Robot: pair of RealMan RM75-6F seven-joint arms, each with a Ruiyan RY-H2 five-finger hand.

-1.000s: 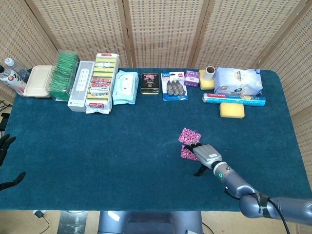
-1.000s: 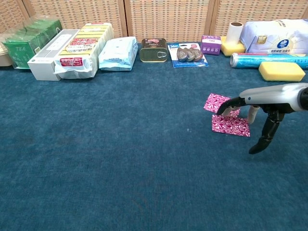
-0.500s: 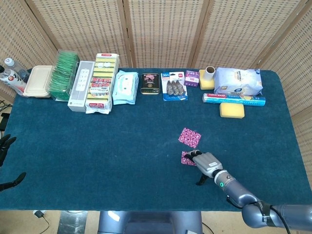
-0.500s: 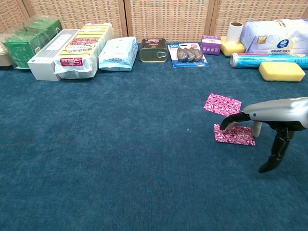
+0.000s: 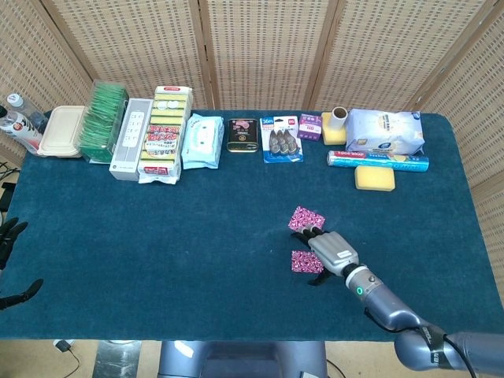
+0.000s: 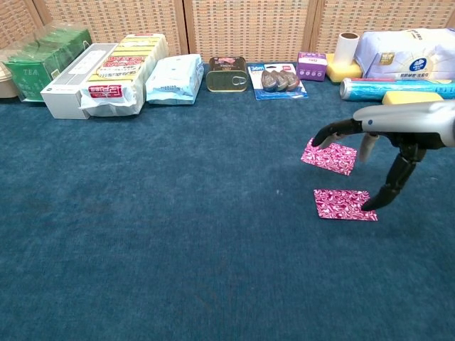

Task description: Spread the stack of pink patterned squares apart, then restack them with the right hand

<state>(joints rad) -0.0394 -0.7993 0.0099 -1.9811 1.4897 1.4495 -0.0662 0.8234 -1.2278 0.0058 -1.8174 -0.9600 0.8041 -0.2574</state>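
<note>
Right hand (image 6: 370, 145) hovering empty, fingers spread, above two pink patterned squares (image 6: 345, 204) lying apart on the bench (image 6: 178, 213)

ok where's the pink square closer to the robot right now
In the chest view the nearer pink square lies flat on the blue table, right of centre, apart from the farther pink square, below the right hand.

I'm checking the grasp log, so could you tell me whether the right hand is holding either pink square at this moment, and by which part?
Nothing is held. The right hand hovers open above both pink squares, far and near, which lie flat on the cloth.
</note>
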